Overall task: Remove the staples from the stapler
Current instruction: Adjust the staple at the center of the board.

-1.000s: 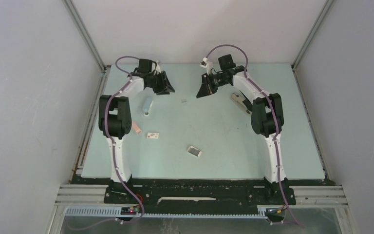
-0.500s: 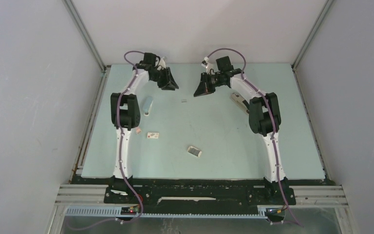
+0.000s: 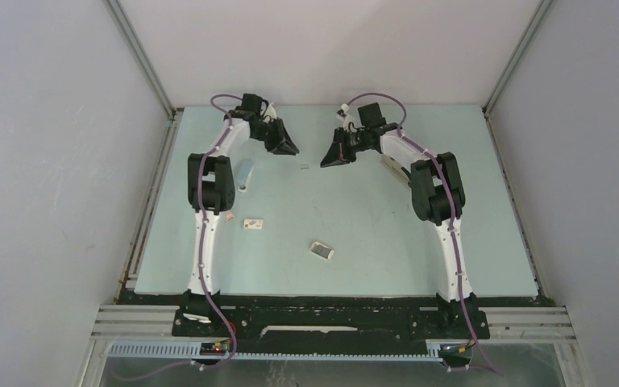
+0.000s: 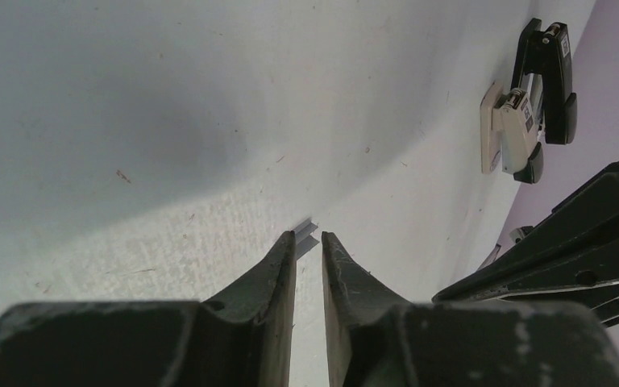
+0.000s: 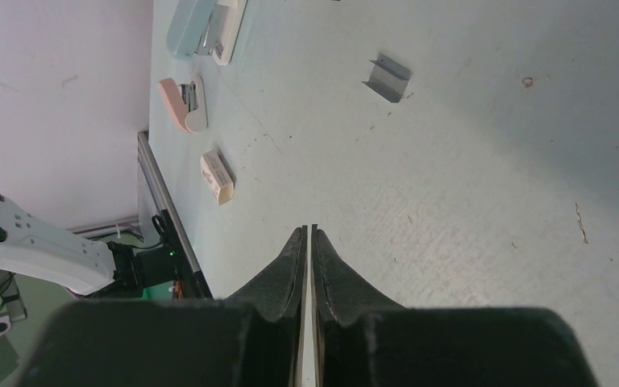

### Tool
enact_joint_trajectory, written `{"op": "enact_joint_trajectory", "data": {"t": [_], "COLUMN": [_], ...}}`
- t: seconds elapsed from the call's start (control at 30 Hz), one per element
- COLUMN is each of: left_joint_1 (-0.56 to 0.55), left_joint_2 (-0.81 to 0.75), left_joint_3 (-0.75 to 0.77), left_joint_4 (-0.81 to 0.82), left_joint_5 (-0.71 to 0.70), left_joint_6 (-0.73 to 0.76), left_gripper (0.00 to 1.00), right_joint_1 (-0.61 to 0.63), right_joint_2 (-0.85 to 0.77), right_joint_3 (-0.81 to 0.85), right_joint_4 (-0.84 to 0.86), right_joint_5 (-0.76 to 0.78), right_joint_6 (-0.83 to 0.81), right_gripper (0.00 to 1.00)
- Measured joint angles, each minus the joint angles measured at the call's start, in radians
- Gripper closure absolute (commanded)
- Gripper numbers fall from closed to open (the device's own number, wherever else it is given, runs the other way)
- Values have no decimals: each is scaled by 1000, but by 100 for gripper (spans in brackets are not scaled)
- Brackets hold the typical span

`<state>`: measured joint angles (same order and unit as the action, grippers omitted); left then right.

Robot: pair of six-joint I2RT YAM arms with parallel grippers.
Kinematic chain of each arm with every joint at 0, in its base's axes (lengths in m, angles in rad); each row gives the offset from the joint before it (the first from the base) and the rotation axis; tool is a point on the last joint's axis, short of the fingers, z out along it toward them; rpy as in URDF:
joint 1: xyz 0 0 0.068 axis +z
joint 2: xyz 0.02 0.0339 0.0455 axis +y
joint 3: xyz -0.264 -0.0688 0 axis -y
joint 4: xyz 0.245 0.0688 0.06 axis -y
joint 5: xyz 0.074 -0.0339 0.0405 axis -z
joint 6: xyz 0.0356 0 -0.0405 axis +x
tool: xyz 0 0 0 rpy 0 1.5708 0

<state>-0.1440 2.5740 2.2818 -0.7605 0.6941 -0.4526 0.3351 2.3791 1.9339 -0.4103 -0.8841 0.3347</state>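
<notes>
**Grippers.** The left gripper (image 4: 309, 238) is held above the table (image 3: 371, 234). Its jaws are parted by a narrow slit and nothing is seen between them. The right gripper (image 5: 308, 230) is pressed fully together and is empty.

**Task item.** One short strip of staples (image 5: 388, 78) lies loose on the bare table between the two grippers and is touched by neither. In the left wrist view it lies just beyond the fingertips.

**Step in hand (judgement).** The strip is judged to be the next thing handled, most likely by the left gripper.
- The present slit is judged too narrow, so the jaws should be spread wider than the strip before descent.
- The fingers should be set across the strip's narrow sides and lowered until the tips touch the table.
- A light closure is advised, since such a strip is thin, is easily snapped and may skid away.

**Containers.**
- The beige-and-black stapler (image 4: 517, 129) lies at the far right and appears to be swung open. Whether staples remain in its channel cannot be told.
- A light blue stapler (image 5: 201, 24) and a pink stapler (image 5: 181, 103) lie at the left. Their contents are hidden.
- A small box (image 5: 217, 177) lies near the pink stapler and a second small box (image 3: 321, 251) lies nearer the arm bases. What is in either box cannot be made out.
</notes>
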Motion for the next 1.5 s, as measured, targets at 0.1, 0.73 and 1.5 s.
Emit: {"op": "enact_joint_trajectory", "data": {"t": [0.1,0.73,1.5], "left_joint_1": [-6,-31,-68], "left_joint_2": [10,42,47], "left_joint_3": [0,0,0], "left_joint_4": [3,-17,-71], "left_joint_5": [0,-6,13], "left_joint_6": [-13,-22,-26], "left_gripper": [78,78,78], "right_joint_1": [-5,-25,-35], "right_joint_2": [0,-46,-77], "right_joint_3": [-16,-67,-97], "right_joint_4": [18,99,117], "right_joint_5": [-8,-38,-50], "right_joint_6": [17,77,103], "right_gripper": [89,90,90]}}
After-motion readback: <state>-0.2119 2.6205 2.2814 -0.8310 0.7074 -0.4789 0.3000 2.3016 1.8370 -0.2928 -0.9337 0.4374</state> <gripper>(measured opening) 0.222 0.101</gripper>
